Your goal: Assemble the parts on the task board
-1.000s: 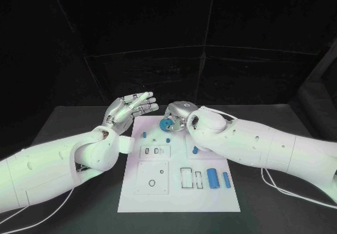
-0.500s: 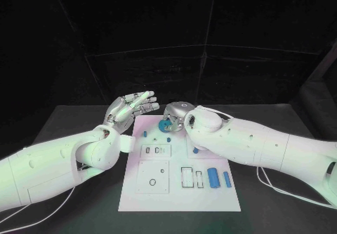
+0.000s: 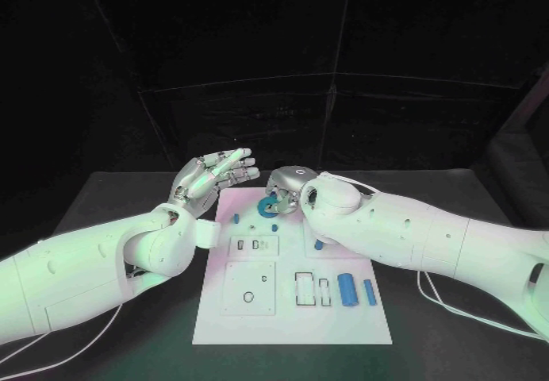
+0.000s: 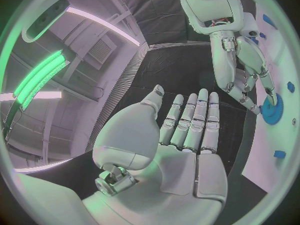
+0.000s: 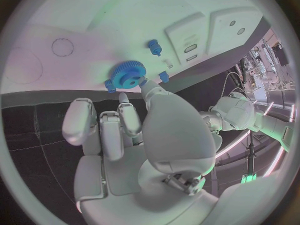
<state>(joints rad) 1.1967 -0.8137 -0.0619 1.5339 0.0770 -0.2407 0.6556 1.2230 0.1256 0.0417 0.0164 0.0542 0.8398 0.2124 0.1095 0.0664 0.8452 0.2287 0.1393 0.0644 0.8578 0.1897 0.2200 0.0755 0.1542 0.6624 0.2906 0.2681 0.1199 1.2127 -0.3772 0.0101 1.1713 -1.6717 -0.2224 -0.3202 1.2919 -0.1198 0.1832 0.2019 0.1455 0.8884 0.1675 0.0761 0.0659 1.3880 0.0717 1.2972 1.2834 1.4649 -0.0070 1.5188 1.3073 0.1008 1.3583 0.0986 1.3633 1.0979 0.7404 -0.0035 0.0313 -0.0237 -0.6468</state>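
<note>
Blue gear (image 3: 270,206) sits at the task board's (image 3: 229,317) far end, pinched by my right hand (image 3: 289,189); I should lower it squarely while my left hand (image 3: 212,179) hovers open-fingered.

Blue gear (image 3: 269,207) on a white task board (image 3: 229,317).

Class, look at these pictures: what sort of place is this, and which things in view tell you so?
Probably a robotics lab or test cell. A white task board with cut-out slots lies on a black table, dark curtains hang behind, and the right hand touches a blue gear.
</note>
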